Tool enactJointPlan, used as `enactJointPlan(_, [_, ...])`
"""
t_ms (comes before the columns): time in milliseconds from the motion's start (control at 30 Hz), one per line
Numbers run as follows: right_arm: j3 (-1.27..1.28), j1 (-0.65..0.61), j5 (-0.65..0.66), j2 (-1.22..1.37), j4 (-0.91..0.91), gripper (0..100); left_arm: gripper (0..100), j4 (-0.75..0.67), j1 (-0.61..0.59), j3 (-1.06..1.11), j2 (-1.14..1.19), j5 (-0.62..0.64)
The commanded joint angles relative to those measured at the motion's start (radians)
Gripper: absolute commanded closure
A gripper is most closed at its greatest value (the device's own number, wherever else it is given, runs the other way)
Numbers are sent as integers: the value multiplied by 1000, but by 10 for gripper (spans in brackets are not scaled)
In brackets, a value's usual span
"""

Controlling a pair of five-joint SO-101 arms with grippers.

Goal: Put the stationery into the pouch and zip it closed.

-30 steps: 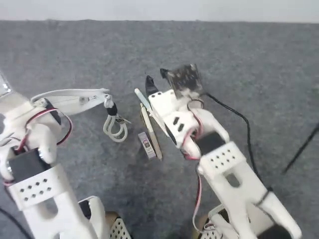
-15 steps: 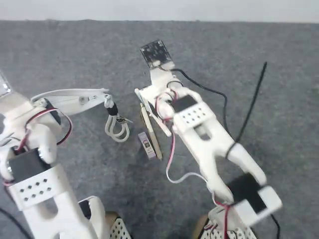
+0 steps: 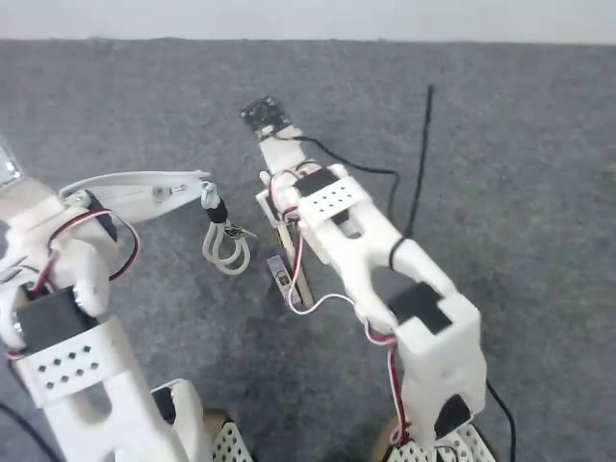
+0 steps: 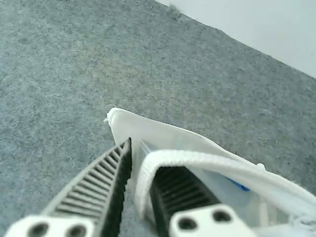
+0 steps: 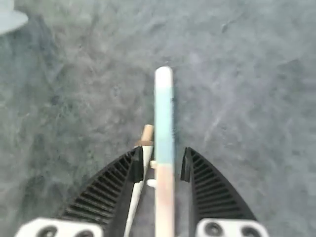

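Right wrist view, tool (image 5: 162, 154) straddling pen (image 5: 163, 113)

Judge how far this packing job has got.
Done: the left gripper has the pouch clamped. In hand: the right gripper has its open jaws astride the pen lying on the mat. Left: the pen, the pencil and the small purple piece lie outside the pouch; zipping follows.

The right arm (image 3: 332, 202) covers the pens (image 3: 302, 281); the pouch (image 4: 163, 138) runs off-frame.
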Motion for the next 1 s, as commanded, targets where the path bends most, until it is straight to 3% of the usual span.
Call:
enactJointPlan(0, [-118, -5, 18, 42, 10, 878, 988, -35, -6, -13, -15, 20])
enactJointPlan(133, [-201, -2, 18, 137, 45, 878, 988, -35, -6, -13, -15, 20])
enactJointPlan(467, [-566, -4, 20, 401, 352, 885, 988, -35, -6, -13, -15, 20])
enactJointPlan(567, [-674, -4, 20, 456, 438, 949, 988, -35, -6, -13, -15, 20])
enactJointPlan(633, [-741, -2, 20, 483, 478, 998, 988, -35, -6, -13, -15, 20])
enactJointPlan(967, [-1040, 13, 12, 493, 759, 992, 988, -35, -6, -13, -15, 20])
